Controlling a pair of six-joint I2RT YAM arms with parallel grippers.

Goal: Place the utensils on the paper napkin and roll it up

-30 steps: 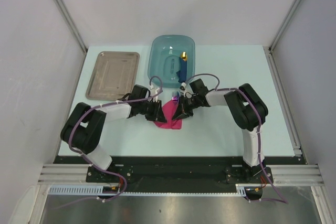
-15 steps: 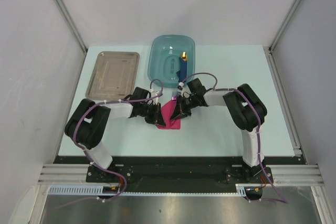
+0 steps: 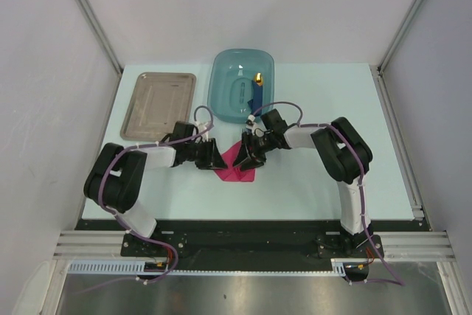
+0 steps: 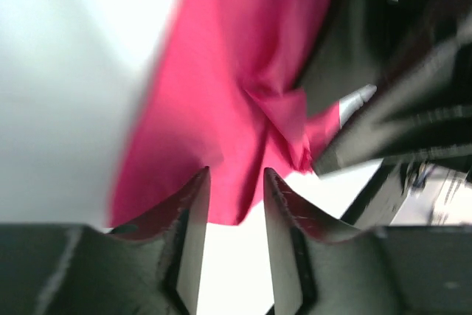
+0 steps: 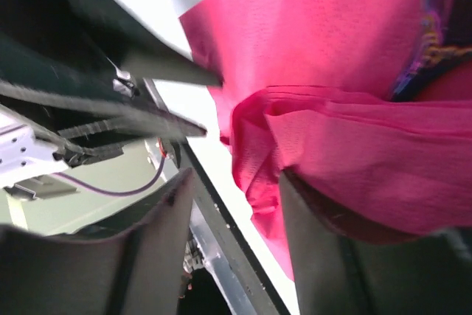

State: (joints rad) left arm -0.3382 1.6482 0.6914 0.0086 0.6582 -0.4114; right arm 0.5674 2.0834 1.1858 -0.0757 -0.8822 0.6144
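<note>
Pink napkin (image 3: 240, 165) sits half-folded mid desk (image 3: 310, 182) btwn both claws, w/ the utensils (image 5: 434, 35) poking out at its far edge. Fingers of left claw (image 4: 234, 175) and right claw (image 5: 236, 178) stand apart, gripping nothing. To roll well, prob. pinch the loose fold close to the utensils, keeping it tight & both sides level.
</note>
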